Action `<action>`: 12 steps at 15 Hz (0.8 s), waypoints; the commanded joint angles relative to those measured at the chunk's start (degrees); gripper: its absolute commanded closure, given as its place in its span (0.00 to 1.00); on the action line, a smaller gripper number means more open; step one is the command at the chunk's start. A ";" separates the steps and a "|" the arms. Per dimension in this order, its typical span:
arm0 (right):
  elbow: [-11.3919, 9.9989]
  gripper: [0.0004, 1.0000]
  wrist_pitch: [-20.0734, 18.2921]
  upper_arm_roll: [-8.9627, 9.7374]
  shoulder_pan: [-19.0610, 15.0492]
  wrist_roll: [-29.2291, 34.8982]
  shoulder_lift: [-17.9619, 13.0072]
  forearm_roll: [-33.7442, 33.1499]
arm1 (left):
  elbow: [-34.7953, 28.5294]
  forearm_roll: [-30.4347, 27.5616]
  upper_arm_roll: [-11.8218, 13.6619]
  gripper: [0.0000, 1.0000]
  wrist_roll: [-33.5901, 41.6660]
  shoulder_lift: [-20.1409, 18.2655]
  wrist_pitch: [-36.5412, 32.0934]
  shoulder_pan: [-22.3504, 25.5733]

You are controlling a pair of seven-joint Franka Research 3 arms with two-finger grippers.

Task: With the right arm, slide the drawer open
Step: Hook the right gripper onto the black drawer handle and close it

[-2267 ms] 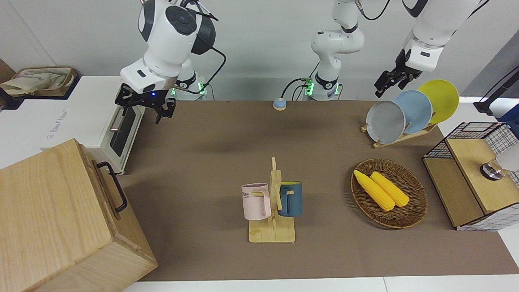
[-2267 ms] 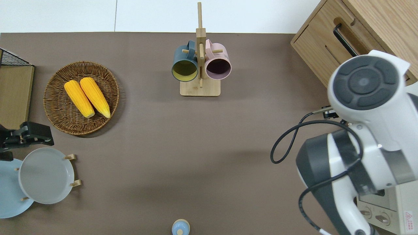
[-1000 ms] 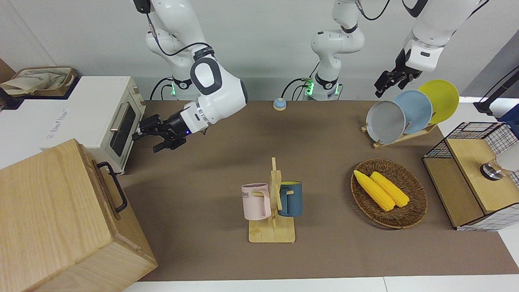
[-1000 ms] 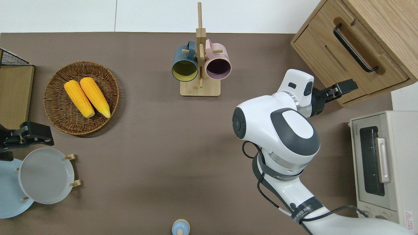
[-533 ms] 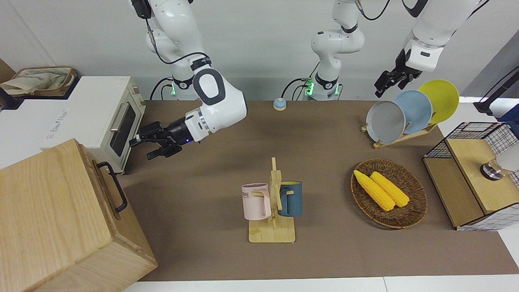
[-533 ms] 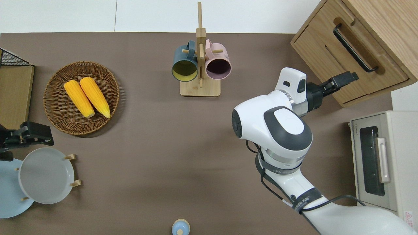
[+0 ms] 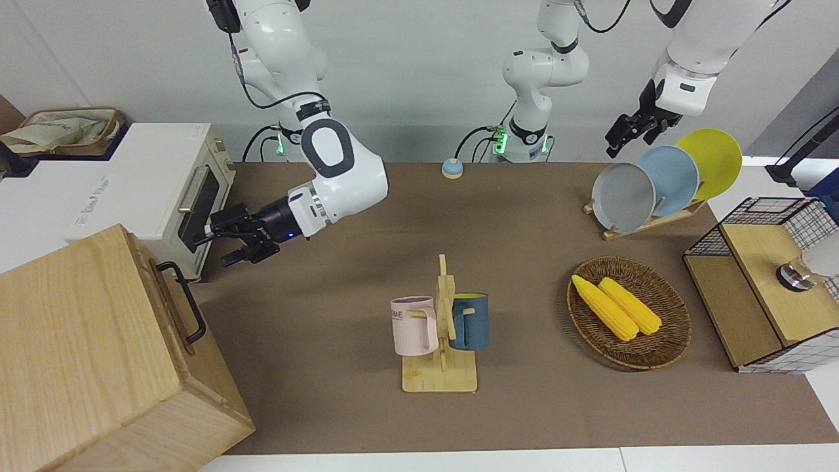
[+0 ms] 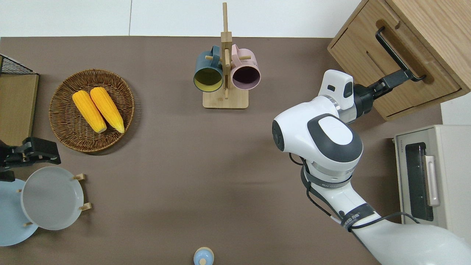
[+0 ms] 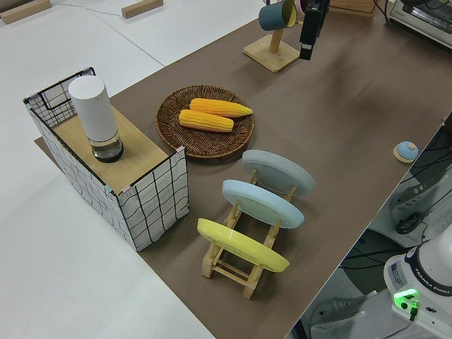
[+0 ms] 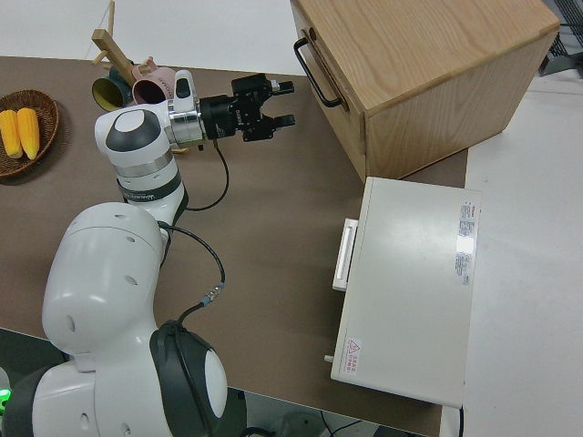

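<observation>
The drawer [image 8: 412, 55] is in the pale wooden cabinet [image 7: 78, 341] at the right arm's end of the table, and it looks shut. Its black bar handle [image 8: 395, 51] also shows in the front view [image 7: 183, 301] and in the right side view [image 10: 314, 71]. My right gripper [image 8: 399, 78] is open and empty, lying level with its fingertips pointing at the end of the handle nearer to the robots. The right side view [image 10: 281, 102] shows a small gap between them. It also shows in the front view [image 7: 219, 246]. My left arm is parked.
A white toaster oven [image 7: 190, 203] stands beside the cabinet, nearer to the robots. A wooden mug rack [image 7: 440, 328] stands mid-table. A basket of corn [image 7: 629, 313], a plate rack [image 7: 655, 180] and a wire-mesh box [image 7: 773, 282] are toward the left arm's end. A small bell [image 7: 452, 168] sits near the bases.
My right arm has swung down from over the toaster oven, turned its gripper level and reached toward the drawer handle. The left arm has not moved.
</observation>
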 commanded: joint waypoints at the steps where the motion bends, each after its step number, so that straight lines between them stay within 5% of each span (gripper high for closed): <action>1: 0.72 0.05 4.24 0.32 -2.57 0.12 1.37 -2.94 | 0.02 -0.21 0.29 0.01 0.38 -0.49 -0.12 -0.24; 8: 2.83 0.07 9.61 -0.74 -4.24 -2.25 2.78 -6.10 | 0.02 -0.21 0.29 0.01 0.38 -0.49 -0.12 -0.24; 12: 3.27 0.19 10.83 -0.74 -4.86 -2.70 3.22 -7.51 | 0.02 -0.21 0.29 0.01 0.38 -0.49 -0.12 -0.24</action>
